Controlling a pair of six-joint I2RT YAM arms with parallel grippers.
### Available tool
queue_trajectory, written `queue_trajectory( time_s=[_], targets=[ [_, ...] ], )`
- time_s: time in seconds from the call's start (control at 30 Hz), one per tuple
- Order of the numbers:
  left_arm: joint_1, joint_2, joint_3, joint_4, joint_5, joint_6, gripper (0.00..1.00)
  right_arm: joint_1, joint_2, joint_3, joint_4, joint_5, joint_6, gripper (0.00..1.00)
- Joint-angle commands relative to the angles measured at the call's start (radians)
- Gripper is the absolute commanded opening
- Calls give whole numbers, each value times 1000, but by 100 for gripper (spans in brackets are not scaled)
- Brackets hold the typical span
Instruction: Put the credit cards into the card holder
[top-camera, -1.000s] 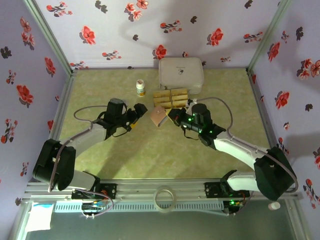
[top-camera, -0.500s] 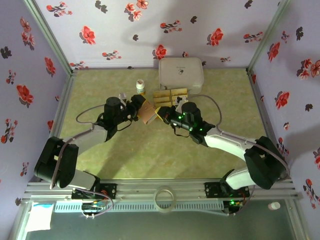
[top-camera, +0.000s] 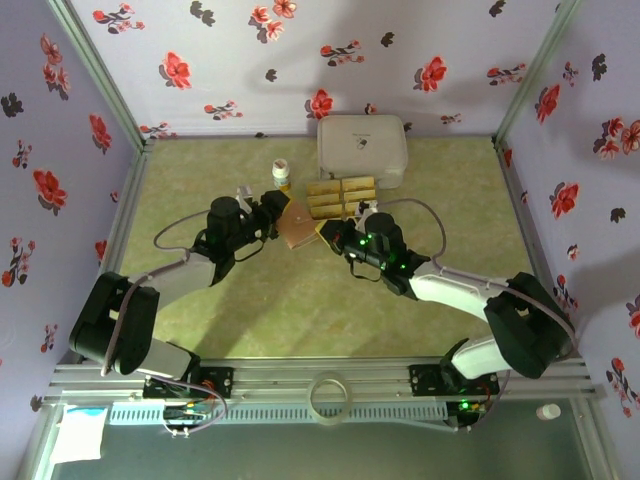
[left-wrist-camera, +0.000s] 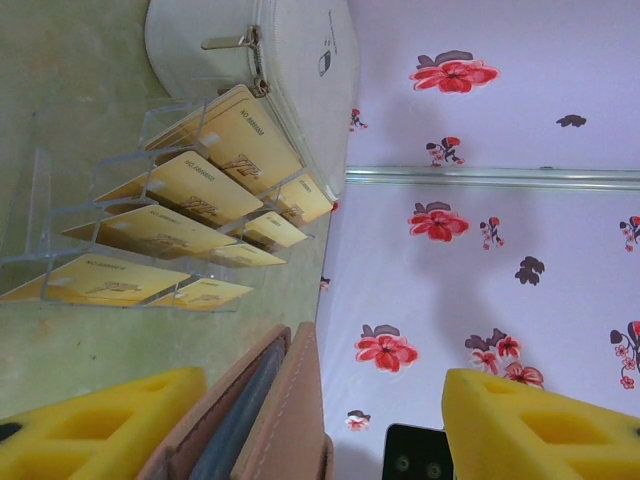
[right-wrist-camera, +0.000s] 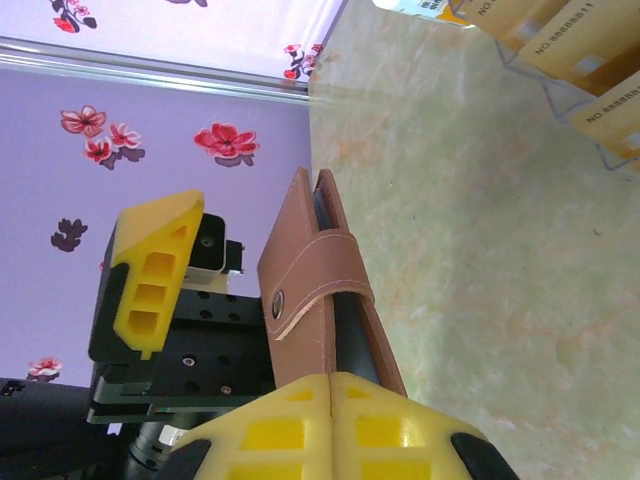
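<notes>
1. The room: flowered walls (top-camera: 300, 60) close in three sides, so there is little room to swing wide. I'd keep both arms working in the middle.
2. The tabletop (top-camera: 300, 310) is a flat, mottled green and looks smooth.
3. A white box (top-camera: 362, 150) sits at the back. A small bottle (top-camera: 282, 176) stands to its left.
4. The cards (top-camera: 340, 195) lie in rows in a clear rack (left-wrist-camera: 45, 215), touching the front of the box and just behind the holder.
5. The holder (top-camera: 298, 224) is mid-table between the two arms, about equally near each. Its long axis runs from one wrist toward the other. I think it is lifted off the tabletop, though the top view is too small to be sure.
6. The right fingers (right-wrist-camera: 290, 440) are pressed together on one end of the holder, which stands edge-on away from them with its strap and snap facing the wrist camera.
7. The left fingers (left-wrist-camera: 90, 420) stand partly apart around the opposite end.
   - The holder rests against one pad, and a clear gap remains to the other, so I judge nothing is gripped on that side yet.
   - The two leaves part slightly there and show a grey pocket.
   - My next move turns on that: the left side must take one leaf so the pockets open toward the cards.
</notes>
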Motion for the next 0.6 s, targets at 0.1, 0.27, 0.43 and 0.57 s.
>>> queue_trajectory(
  time_s=[0.1, 0.27, 0.43, 0.57],
  targets=[
    [4, -6, -34, 35, 13, 28, 50, 6, -28, -18, 13, 46, -1, 0],
    [5, -9, -48, 36, 12, 30, 47, 7, -31, -31, 13, 52, 0, 0],
    [5, -17, -56, 28, 8, 37, 47, 6, -37, -42, 10, 60, 2, 0],
    [4, -14, -57, 32, 7, 39, 39, 7, -33, -41, 12, 57, 2, 0]
  ],
)
